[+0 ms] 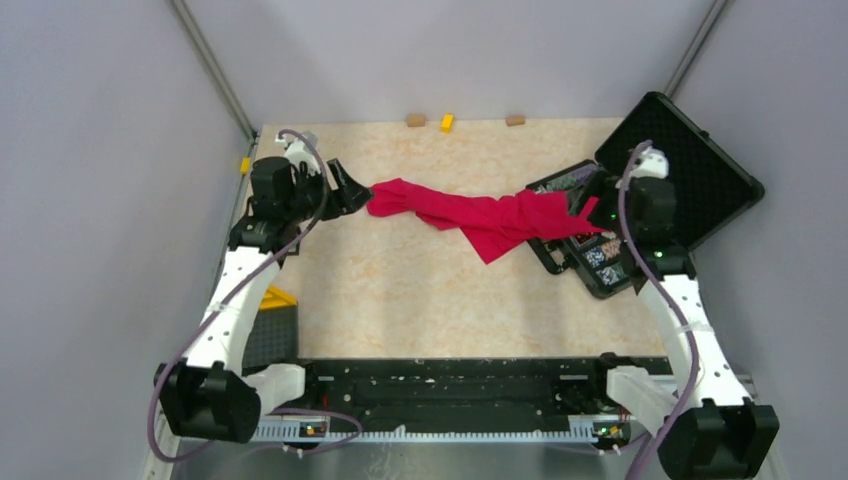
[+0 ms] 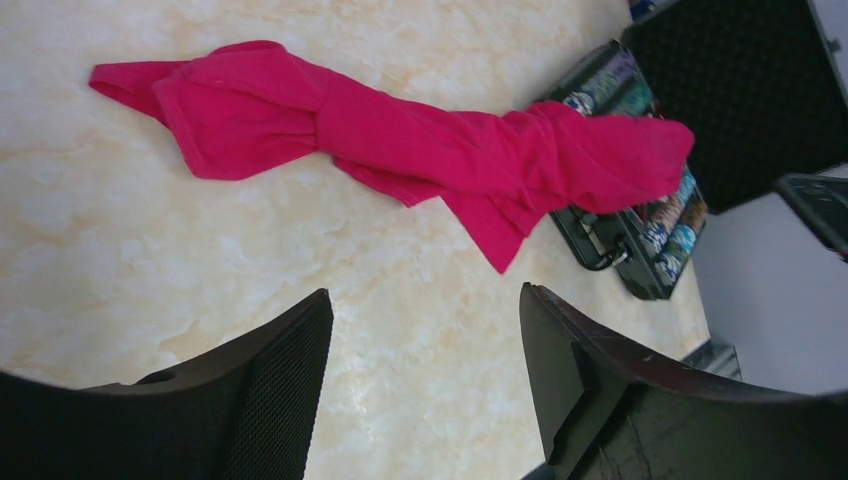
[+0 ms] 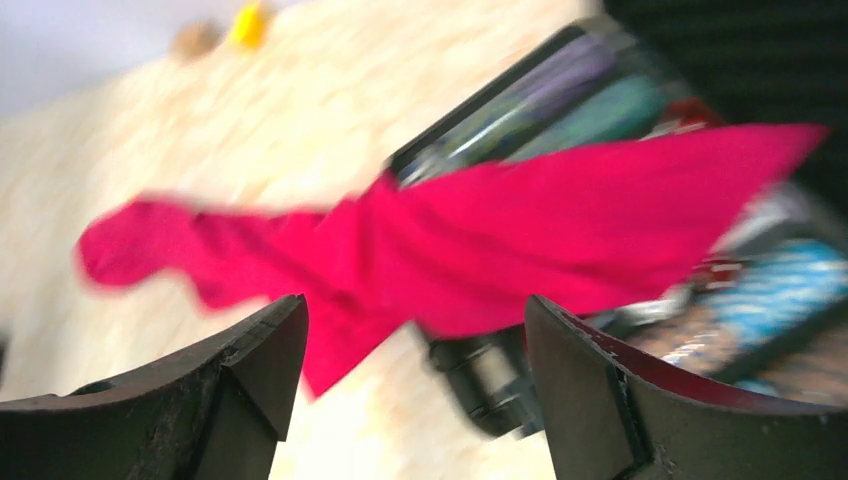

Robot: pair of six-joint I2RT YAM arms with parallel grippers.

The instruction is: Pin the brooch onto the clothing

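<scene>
The red T-shirt (image 1: 470, 212) lies bunched in a long strip across the table, its right end draped over the open black case (image 1: 610, 255). It also shows in the left wrist view (image 2: 420, 150) and, blurred, in the right wrist view (image 3: 500, 240). My left gripper (image 1: 345, 190) is open and empty at the shirt's left end, above bare table (image 2: 425, 330). My right gripper (image 1: 592, 212) is open and empty over the case by the shirt's right end (image 3: 415, 330). The brooch is not visible.
The case lid (image 1: 690, 170) stands open at the right; colourful trinkets (image 2: 670, 225) fill its tray. Small tan and yellow blocks (image 1: 447, 122) sit at the far edge. A yellow-and-black object (image 1: 272, 320) lies at the left edge.
</scene>
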